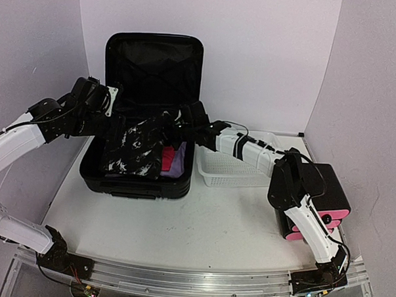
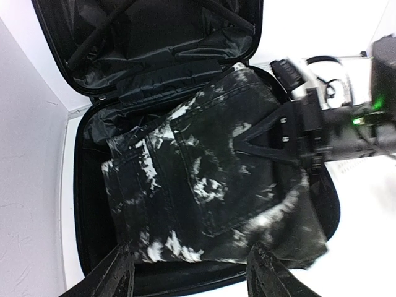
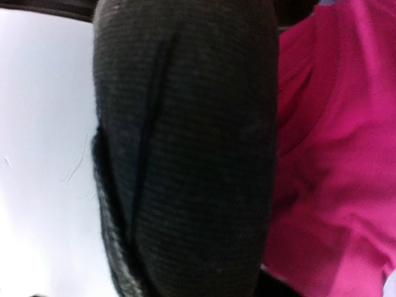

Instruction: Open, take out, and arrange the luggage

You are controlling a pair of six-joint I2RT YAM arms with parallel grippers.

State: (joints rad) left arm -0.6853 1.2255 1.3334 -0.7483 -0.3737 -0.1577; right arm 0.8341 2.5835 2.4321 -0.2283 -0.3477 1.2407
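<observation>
Luggage (image 1: 134,184) lies open on the far-left part of the table (image 1: 181,233), its lid upright against the back wall. The shell holds black-and-white marbled jeans (image 2: 185,185) and a pink garment (image 3: 334,154). Left gripper (image 2: 189,275) hovers at the luggage's left side, its fingers (image 2: 111,275) spread wide with nothing between them and the jeans just beyond their tips. Right gripper (image 1: 189,127) reaches in over the right rim, above the right part of the jeans. Dark cloth fills its own camera, and its fingers are closed on the jeans. A white basket (image 1: 227,168) stands just beside the luggage's right wall.
</observation>
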